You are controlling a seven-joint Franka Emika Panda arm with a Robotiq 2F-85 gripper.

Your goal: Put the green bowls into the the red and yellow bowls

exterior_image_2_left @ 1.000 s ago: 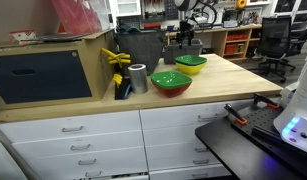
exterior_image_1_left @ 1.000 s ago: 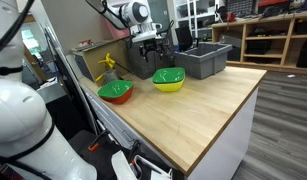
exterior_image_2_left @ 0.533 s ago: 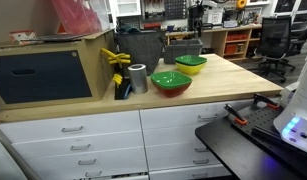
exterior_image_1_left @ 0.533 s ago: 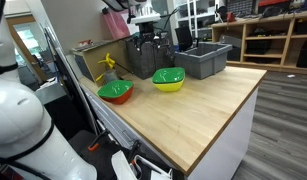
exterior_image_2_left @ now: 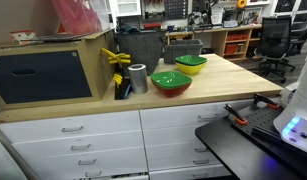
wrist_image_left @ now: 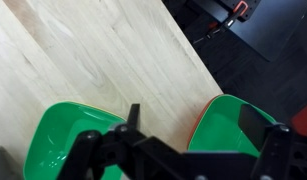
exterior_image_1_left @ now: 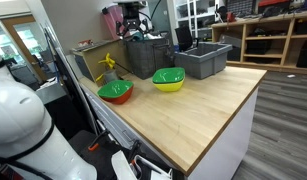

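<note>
Our gripper (wrist_image_left: 193,140) hangs with its jaws spread wide and nothing between them, well above the wooden tabletop (wrist_image_left: 103,50). Below it in the wrist view lie a green bowl (wrist_image_left: 63,145) to one side and a second green bowl (wrist_image_left: 228,125) to the other. In an exterior view we see that each already sits nested. One is inside the red bowl (exterior_image_1_left: 115,99) near the table's edge, and the other is inside the yellow bowl (exterior_image_1_left: 169,87) near it. We judge the task as good as done, with both green bowls seated and apparently empty.

Should we have to reseat one, we expect glossy, stiff, light plastic that is slippery on the curved wall. We would pinch one side of the rim, one finger inside and one outside. We would then lift gently so that the outer bowl does not come along. Behind the bowls stands a grey bin (exterior_image_1_left: 208,62), and we cannot make out what is in it.
</note>
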